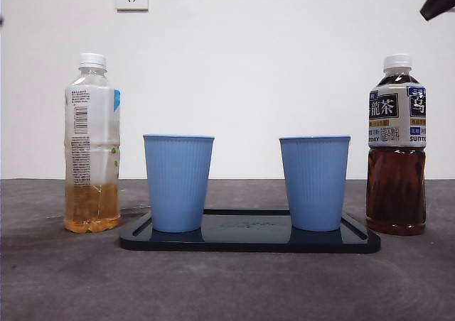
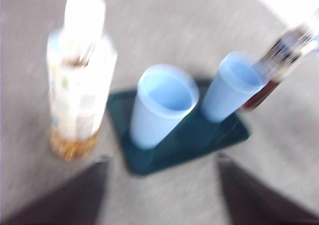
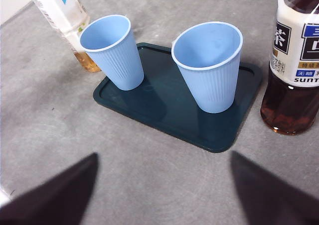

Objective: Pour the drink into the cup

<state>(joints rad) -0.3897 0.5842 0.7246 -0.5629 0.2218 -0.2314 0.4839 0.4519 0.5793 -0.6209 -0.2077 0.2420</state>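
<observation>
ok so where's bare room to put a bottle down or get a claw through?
Free: the tray strip between the two cups, left cup and right cup; the bare table in front of the tray. Narrower: the gaps between the pale tea bottle and left cup, and between the right cup and dark tea bottle.

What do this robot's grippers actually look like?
Little shows. The left gripper and the right gripper each appear as two plain black, wedge-shaped jaws tapering to a tip, matte and unmarked. No cables are visible. In the front view only dark tips show at the top corners.
</observation>
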